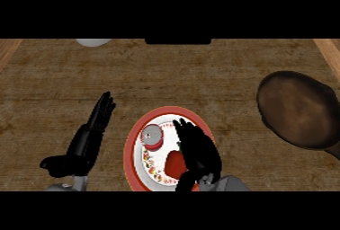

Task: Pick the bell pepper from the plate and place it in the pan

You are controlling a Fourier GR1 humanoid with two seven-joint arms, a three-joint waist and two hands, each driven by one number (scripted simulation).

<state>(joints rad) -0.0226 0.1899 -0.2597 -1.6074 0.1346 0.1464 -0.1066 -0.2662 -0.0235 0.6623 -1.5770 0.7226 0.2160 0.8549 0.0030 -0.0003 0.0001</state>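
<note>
A red bell pepper [175, 163] lies on the red-rimmed plate [135, 143] at the lower middle. My right hand [198, 148] sits over the plate's right half, fingers stretched out and pointing away, its palm covering part of the pepper's right side; the thumb reaches down past the pepper. A small red-and-grey round object [153, 137] also rests on the plate, left of the fingers. The dark brown pan [299, 110] stands at the right edge, its handle running toward the lower right. My left hand [96, 126] rests open to the left of the plate, fingers straight.
The wooden counter [166, 76] spreads between the plate and the pan. A pale rounded object [93, 42] and a dark block [178, 41] show at the far edge.
</note>
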